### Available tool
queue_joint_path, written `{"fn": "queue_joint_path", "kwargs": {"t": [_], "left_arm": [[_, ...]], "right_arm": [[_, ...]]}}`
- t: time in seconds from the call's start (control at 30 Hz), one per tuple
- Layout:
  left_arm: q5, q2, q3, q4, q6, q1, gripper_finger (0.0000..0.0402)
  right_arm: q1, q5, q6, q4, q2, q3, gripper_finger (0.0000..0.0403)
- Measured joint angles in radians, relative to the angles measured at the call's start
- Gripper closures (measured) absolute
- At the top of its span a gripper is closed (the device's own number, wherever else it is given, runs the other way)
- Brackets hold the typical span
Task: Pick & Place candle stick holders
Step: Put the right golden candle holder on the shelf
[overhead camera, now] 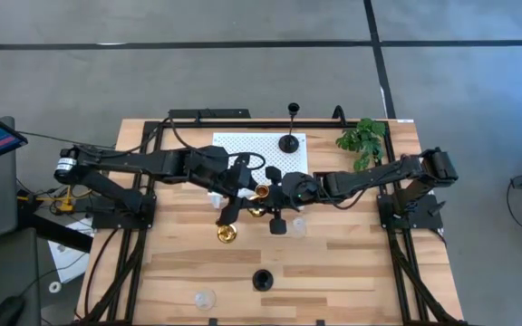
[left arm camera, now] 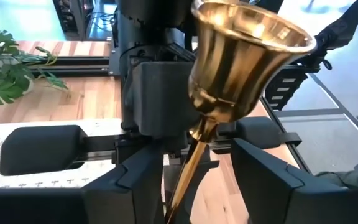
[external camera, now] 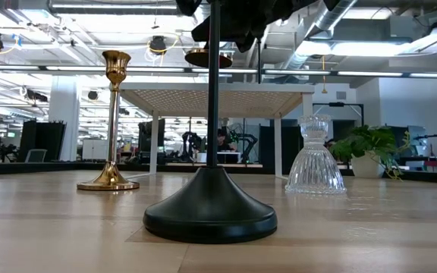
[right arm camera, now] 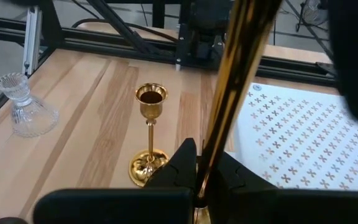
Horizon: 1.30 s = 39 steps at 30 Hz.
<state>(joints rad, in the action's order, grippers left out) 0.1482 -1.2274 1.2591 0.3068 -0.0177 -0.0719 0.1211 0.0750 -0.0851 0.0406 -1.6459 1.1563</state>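
Overhead camera looks straight down on the bench [overhead camera: 333,263]; a bench-level camera faces the room. Both wrist cameras sit close, sharing a gold candle holder [right arm camera: 149,134] with the other views.

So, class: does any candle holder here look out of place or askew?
Yes. One gold candle holder is off the table, tilted in the air, with the right gripper shut on its stem and the left gripper open around it. The other gold holder stands upright on the table.
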Motion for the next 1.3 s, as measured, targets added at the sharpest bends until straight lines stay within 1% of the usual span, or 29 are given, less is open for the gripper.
{"fn": "queue_joint_path", "kwargs": {"t": [0.3,0.93,1.03,1.2,1.3], "left_arm": [[-0.001,-0.012,0.000,-0.004,0.000,0.000,0.0253],[-0.007,-0.018,0.000,-0.015,-0.015,0.000,0.0375],[-0.009,-0.018,0.000,-0.016,-0.026,0.000,0.0382],[-0.009,-0.018,0.000,-0.012,-0.016,0.000,0.0374],[-0.010,-0.018,0.000,-0.012,-0.016,0.000,0.0382]], "right_arm": [[0.000,0.000,0.000,0.004,0.000,0.000,0.0402],[0.000,-0.004,0.006,0.005,0.000,0.000,0.0402],[0.001,-0.006,0.012,0.005,0.000,0.000,0.0402],[0.001,-0.003,0.003,0.005,0.000,0.000,0.0401],[0.001,-0.004,0.004,0.005,0.000,0.000,0.0394]]}}
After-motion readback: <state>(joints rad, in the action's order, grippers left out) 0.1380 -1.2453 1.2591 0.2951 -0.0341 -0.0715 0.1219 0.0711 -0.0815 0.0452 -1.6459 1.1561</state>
